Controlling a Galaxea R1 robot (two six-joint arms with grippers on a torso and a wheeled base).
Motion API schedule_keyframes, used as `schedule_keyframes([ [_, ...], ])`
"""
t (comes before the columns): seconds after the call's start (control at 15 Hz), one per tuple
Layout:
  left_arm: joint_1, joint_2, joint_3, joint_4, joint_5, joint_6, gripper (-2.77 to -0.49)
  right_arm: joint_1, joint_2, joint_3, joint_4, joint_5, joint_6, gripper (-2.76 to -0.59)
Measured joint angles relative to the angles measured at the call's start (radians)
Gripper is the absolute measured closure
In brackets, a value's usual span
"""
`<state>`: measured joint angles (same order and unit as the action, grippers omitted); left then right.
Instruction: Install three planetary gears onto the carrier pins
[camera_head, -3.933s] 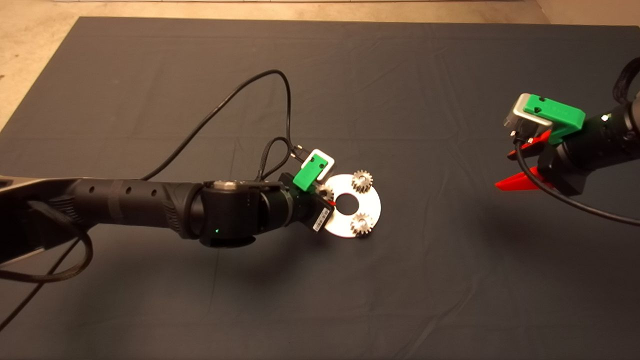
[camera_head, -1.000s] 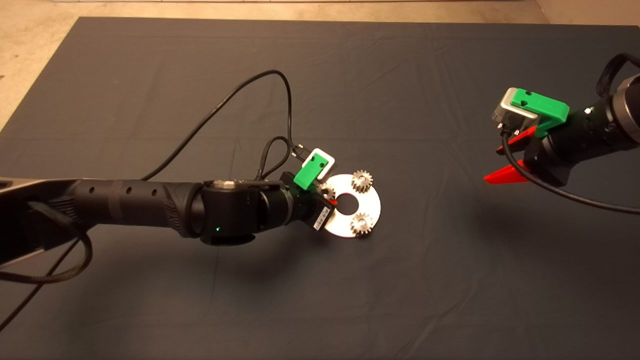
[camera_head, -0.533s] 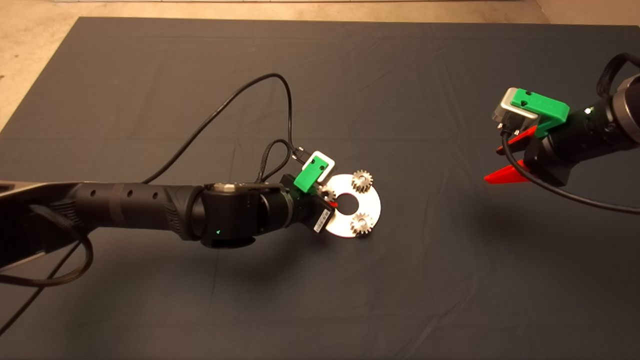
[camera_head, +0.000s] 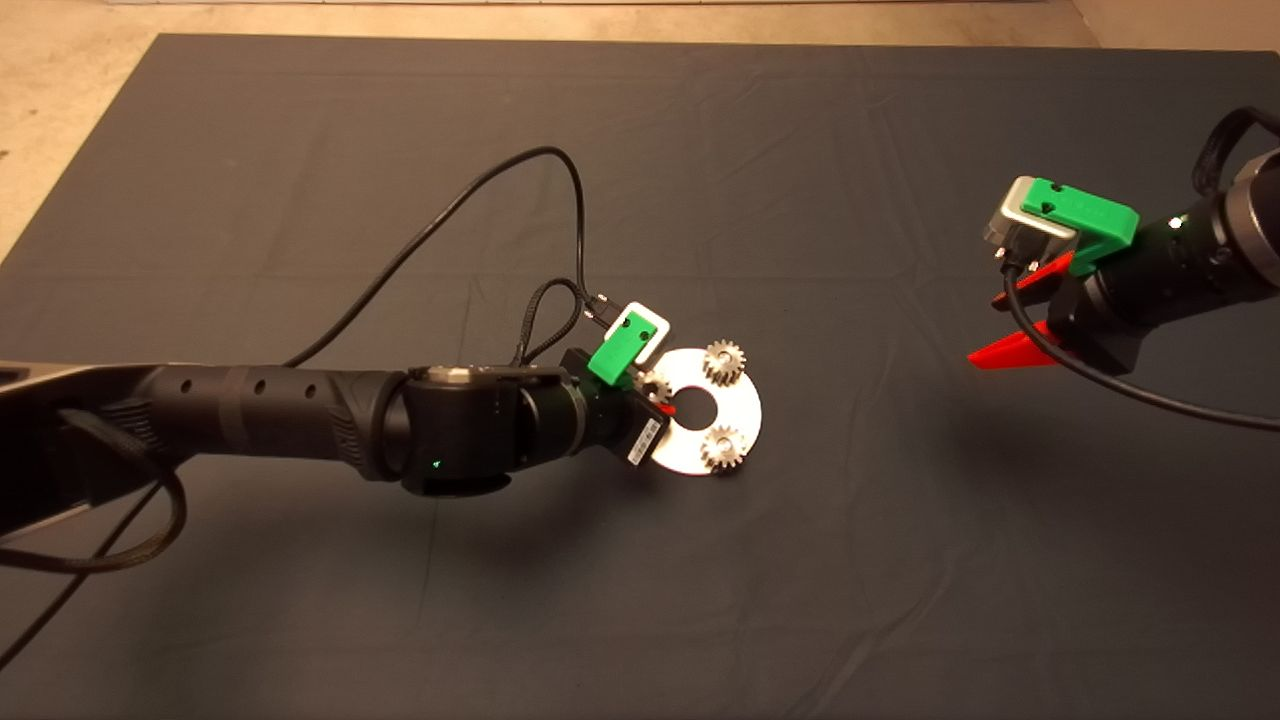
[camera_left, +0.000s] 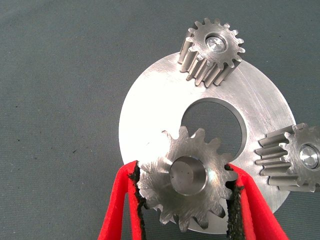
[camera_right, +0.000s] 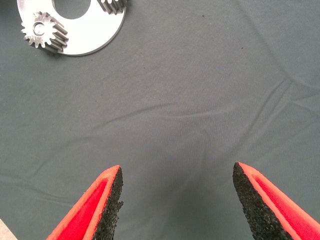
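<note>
Left claw (camera_left: 182, 200) pinching toothed silvery gear (camera_left: 186, 179) above disc, right claw (camera_right: 172, 200) spread over mat (camera_right: 200, 100)

Between red jaws lined with black pads (camera_left: 233, 210), a silvery-grey planetary gear (camera_left: 186, 181) shows a toothed rim. Past the jaws, a pale silver disc (camera_left: 150, 115) with fine brushed streaks carries two more silvery gears (camera_left: 212, 51). The mat (camera_head: 300, 150) is dark slate grey. Both grippers have black bodies.
</note>
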<state>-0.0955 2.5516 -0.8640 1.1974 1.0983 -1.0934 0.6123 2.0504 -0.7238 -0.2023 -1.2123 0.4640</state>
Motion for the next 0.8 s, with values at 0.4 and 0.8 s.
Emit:
schedule_keyframes([
  [0.4, 0.01, 0.0, -0.004, 0.028, -0.01, 0.002, -0.65, 0.0, 0.0, 0.001, 0.0, 0.0, 0.0, -1.62],
  [0.8, 0.01, -0.003, -0.011, 0.031, -0.023, 0.029, -0.65, 0.0, 0.0, 0.001, 0.0, 0.0, -0.001, -1.62],
])
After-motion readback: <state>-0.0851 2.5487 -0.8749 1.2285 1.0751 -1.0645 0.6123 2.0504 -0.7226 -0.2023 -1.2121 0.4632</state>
